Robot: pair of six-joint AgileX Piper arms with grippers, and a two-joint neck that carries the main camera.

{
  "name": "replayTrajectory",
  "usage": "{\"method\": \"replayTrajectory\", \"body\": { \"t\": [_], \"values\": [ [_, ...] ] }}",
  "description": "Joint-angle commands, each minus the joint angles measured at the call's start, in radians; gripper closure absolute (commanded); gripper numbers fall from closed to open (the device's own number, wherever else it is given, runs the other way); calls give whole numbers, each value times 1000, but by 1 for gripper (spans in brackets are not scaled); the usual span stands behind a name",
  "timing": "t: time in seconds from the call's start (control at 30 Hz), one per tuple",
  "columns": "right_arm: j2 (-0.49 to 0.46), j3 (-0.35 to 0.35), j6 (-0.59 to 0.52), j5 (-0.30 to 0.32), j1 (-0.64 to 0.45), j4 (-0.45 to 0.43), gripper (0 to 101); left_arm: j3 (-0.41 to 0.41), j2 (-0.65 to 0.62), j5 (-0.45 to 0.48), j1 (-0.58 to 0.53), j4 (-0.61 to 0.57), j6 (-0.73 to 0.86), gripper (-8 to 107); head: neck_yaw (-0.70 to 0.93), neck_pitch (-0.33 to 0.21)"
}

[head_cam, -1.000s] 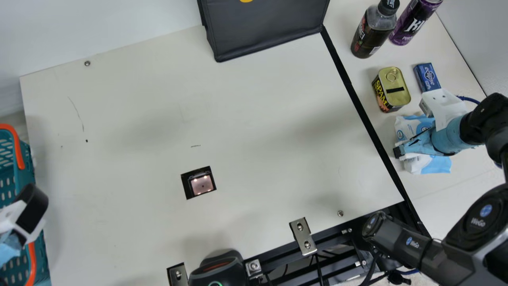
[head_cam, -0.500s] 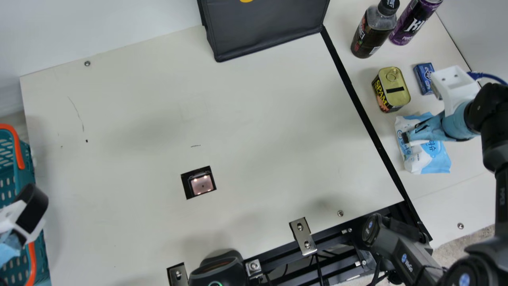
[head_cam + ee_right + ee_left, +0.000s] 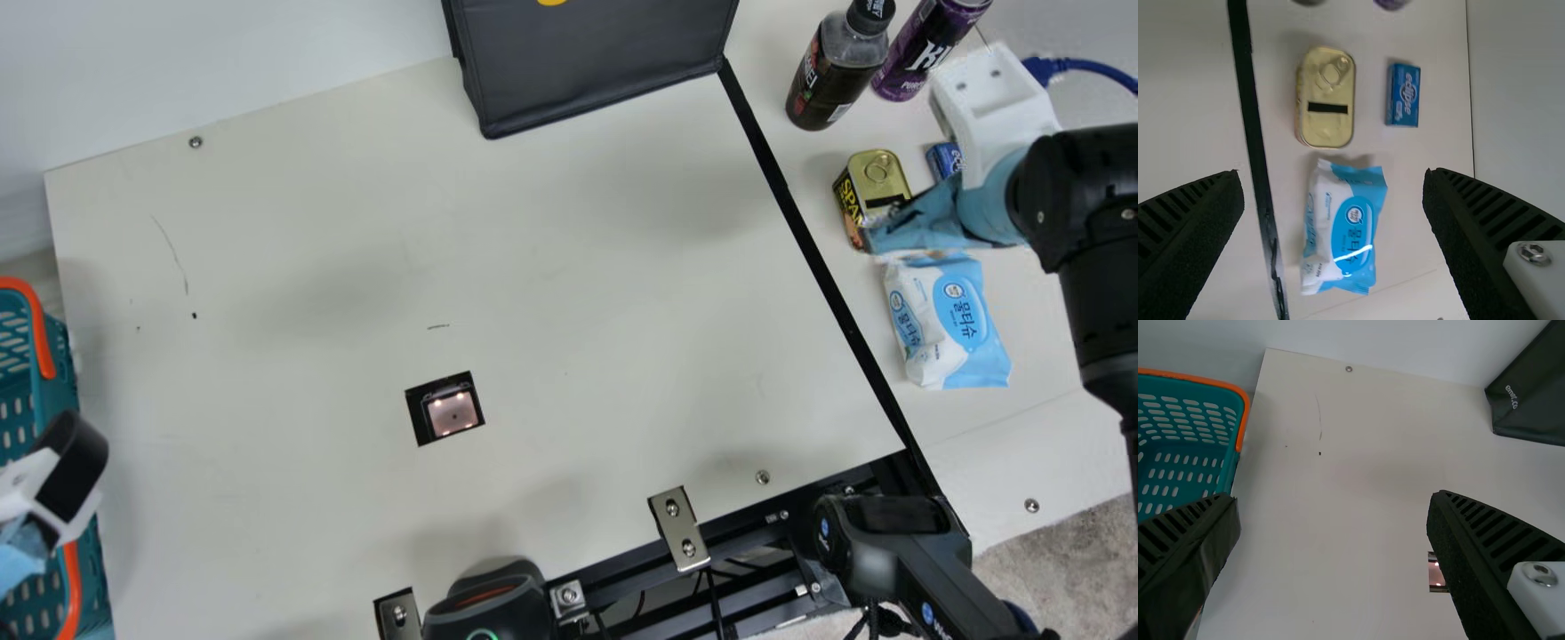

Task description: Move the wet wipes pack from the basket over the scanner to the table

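While the wet wipes pack lies face up on the table, its long axis roughly following the black strip and one short end toward the can, the right gripper hangs wide open, empty. The left gripper is also spread wide, empty.

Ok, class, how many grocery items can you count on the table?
5, all right of the black strip: bottle and purple can farthest back, then tin and small blue box, then wet wipes pack. The basket may hide more.
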Motion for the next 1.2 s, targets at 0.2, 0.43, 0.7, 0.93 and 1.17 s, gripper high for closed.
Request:
{"method": "replayTrajectory", "body": {
  "t": [0.2, 0.43, 0.7, 0.93, 1.17],
  "values": [
    [-34, -136, 216, 75, 329, -38, 6, 0, 0, 0, 0, 0, 0, 9, -2, -30],
    [-80, -178, 282, 82, 415, -52, 6, 0, 0, 0, 0, 0, 0, 9, -2, -30],
    [-197, -162, 265, 76, 397, 65, 6, -67, -16, 62, 64, -7, 122, 9, 161, -30],
    [-301, -137, 220, 73, 334, 188, 6, -133, -32, 124, 127, -14, 245, 9, 324, -30],
    [-368, -119, 184, 74, 288, 261, 6, -142, -33, 131, 136, -15, 262, 9, 347, -30]
  ]
}}
